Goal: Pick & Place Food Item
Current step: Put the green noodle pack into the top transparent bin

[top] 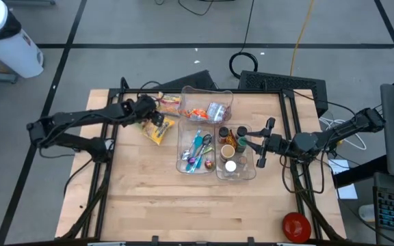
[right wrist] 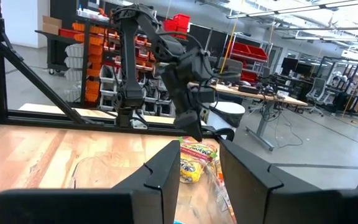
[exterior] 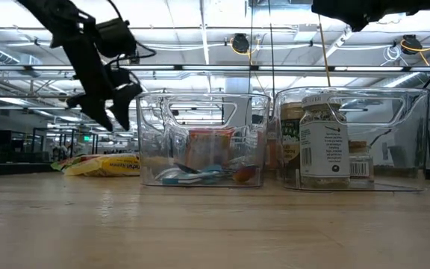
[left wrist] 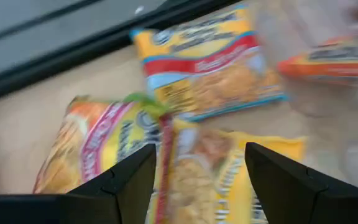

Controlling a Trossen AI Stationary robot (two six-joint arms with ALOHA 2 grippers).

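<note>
Several ramen packets lie flat on the table left of the bins. One is a yellow packet (top: 158, 131) (exterior: 103, 164) (left wrist: 197, 180); a blue-edged packet (left wrist: 207, 65) and an orange one (left wrist: 89, 149) lie beside it. My left gripper (top: 156, 117) (exterior: 109, 113) (left wrist: 201, 149) hangs open above the yellow packet, tilted down, touching nothing. More packets lie in the far clear bin (top: 207, 106). My right gripper (top: 255, 142) (right wrist: 199, 180) waits raised at the right of the bins, level, open with a narrow gap and nothing in it.
Two clear bins stand side by side: one with utensils (top: 195, 149) (exterior: 200, 138), one with jars and bottles (top: 234, 156) (exterior: 349, 138). A red bowl (top: 296, 225) sits at the near right corner. Bare wood lies along the near side.
</note>
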